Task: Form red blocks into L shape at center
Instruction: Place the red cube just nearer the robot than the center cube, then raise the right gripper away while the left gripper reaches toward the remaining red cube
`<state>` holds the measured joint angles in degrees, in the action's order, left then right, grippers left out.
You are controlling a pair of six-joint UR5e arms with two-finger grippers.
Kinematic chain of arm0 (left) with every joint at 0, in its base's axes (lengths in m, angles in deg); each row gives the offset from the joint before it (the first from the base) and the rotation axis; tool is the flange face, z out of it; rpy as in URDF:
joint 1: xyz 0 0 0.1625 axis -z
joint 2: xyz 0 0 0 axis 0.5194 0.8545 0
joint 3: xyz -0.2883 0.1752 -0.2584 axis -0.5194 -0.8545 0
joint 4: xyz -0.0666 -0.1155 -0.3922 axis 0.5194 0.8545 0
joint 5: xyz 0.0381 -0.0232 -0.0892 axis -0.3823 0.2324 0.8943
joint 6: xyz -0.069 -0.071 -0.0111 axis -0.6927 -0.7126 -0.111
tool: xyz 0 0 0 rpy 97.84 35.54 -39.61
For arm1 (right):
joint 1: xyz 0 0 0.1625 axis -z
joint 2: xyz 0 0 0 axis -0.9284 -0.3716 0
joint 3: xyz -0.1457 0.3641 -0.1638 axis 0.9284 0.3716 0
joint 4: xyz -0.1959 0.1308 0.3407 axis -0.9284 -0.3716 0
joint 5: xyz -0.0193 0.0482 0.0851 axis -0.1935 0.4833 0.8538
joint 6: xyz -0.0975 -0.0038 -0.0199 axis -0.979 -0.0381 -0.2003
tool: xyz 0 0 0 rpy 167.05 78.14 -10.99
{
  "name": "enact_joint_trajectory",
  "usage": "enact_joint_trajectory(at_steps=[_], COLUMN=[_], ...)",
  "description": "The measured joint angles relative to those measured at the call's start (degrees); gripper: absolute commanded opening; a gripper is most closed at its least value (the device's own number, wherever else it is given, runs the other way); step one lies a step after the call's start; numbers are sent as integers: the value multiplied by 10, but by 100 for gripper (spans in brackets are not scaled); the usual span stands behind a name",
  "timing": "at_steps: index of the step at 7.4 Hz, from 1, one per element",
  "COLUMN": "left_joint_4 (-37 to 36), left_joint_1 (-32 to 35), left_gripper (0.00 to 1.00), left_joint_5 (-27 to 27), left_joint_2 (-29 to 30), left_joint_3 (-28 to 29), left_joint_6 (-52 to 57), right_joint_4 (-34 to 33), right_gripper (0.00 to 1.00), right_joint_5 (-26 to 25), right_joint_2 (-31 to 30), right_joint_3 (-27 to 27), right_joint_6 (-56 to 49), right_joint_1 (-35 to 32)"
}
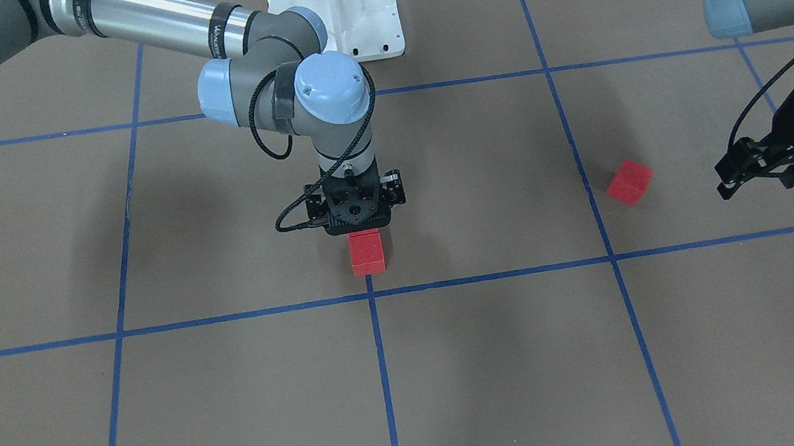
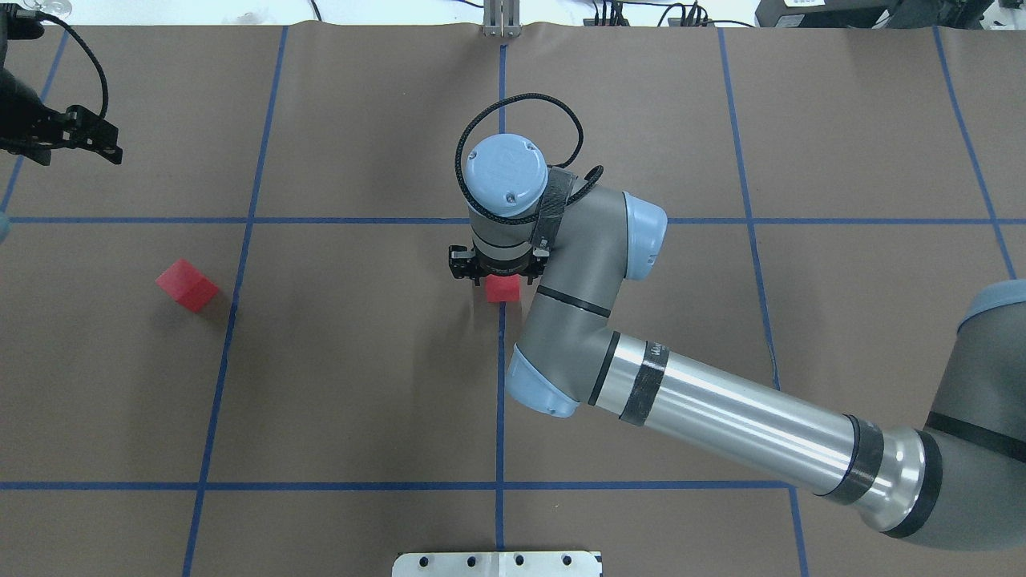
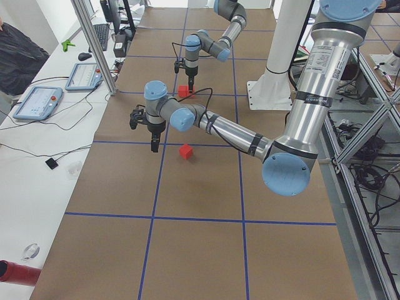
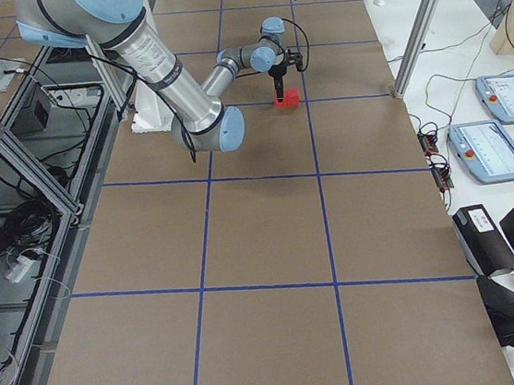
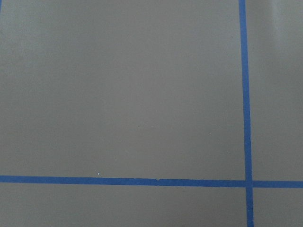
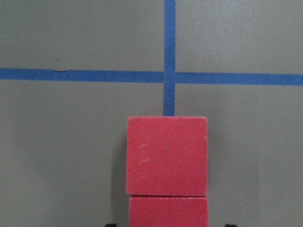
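Two red blocks lie touching in a row, one (image 6: 166, 156) just short of the center tape crossing (image 6: 169, 75), the other (image 6: 168, 213) behind it at the view's bottom edge. My right gripper (image 1: 358, 216) points straight down over that rear block. Its fingertips (image 6: 110, 225) show slightly apart from the block's sides, so it is open. From the front only the forward block (image 1: 367, 253) shows, near the crossing (image 1: 371, 296). A third red block (image 1: 628, 182) (image 2: 186, 285) lies turned, off to my left. My left gripper (image 1: 723, 179) (image 2: 112, 146) hovers open and empty beyond it.
The white robot base (image 1: 337, 10) stands behind the right arm. The right forearm (image 2: 721, 417) stretches low across the right half of the floor. A white bench with tablets (image 3: 37, 100) runs along the operators' side.
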<state>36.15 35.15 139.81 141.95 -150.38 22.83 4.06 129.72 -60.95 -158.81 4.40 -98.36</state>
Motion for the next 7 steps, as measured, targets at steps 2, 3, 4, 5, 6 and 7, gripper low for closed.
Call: enact_joint_trajectory(at_steps=[2, 3, 4, 5, 6, 7], left_joint_4=[0, 12, 52, 110, 154, 174], left_joint_1=[0, 0, -2, -10, -30, -62], left_gripper=[100, 100, 100, 100, 100, 100], left_joint_5=[-1, -2, -4, -5, -14, -37], left_joint_2=[-3, -15, -37, -63, -79, -86], left_joint_3=[-1, -3, -5, -5, -7, -11], left_joint_6=[-3, -15, -45, -94, -135, -159], right_joint_4=[1, -2, -6, -16, -34, -48], right_gripper=[99, 99, 99, 99, 99, 99], right_joint_5=[2, 10, 25, 43, 58, 65], right_joint_2=[3, 2, -1, -9, -21, -38], right_joint_3=[-10, -23, -40, -59, -81, -101], right_joint_6=[0, -2, -5, -10, -24, -49], right_joint_1=[-11, -24, -42, -64, -87, -107])
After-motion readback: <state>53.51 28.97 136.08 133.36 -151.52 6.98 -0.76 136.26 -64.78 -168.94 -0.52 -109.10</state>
